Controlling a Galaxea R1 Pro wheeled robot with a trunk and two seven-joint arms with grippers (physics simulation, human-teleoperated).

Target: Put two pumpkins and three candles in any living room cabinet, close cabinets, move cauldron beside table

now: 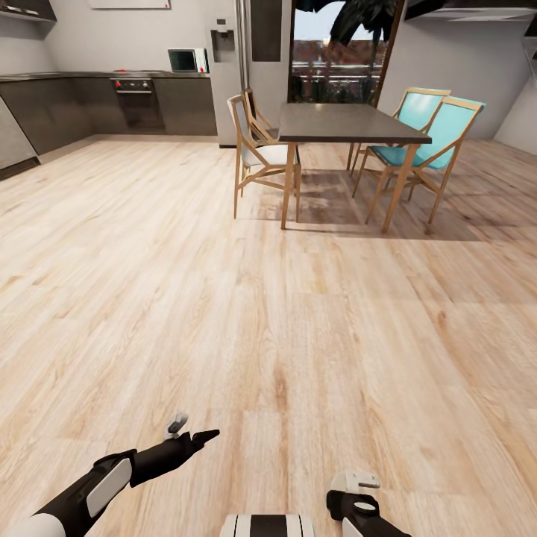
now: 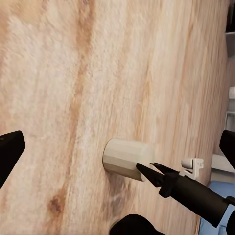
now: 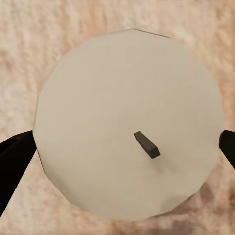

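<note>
Right gripper [image 3: 128, 147] straddles a candle [image 3: 129, 122] above pale wood floor [image 1: 224, 298].

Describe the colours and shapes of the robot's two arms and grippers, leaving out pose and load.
The left arm is glossy black with a white panel inset along the forearm. Its gripper has slim, pointed black jaws and a small grey-white part above. The right gripper is black beneath a white-grey cap. In both wrist views, the jaws appear as plain black wedges.

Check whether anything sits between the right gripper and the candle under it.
Nothing visible does. The candle sits upright on the wood floor, wick up, between the open fingertips of the right gripper, with nothing over it.
</note>
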